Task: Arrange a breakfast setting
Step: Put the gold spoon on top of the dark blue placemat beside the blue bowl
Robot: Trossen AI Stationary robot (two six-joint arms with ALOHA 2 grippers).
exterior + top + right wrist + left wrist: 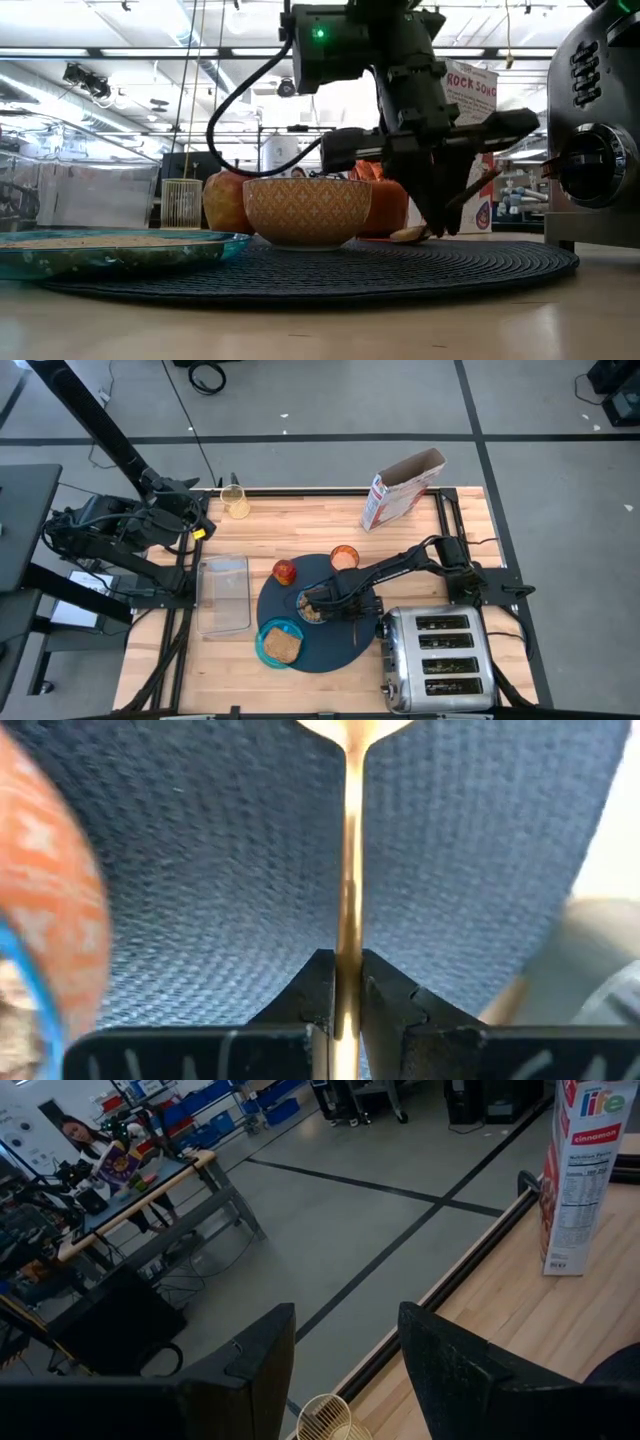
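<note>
The right gripper [347,995], clamped on the slim gold spoon [349,870], hovers over the dark-grey mat [220,870] beside the bowl [307,211]. Lowering it flat before releasing should keep it straight. The left gripper [345,1370] waits open at the table's far corner.

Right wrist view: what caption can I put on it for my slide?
Right gripper pinches the slim gold spoon above the dark-grey mat.
</note>
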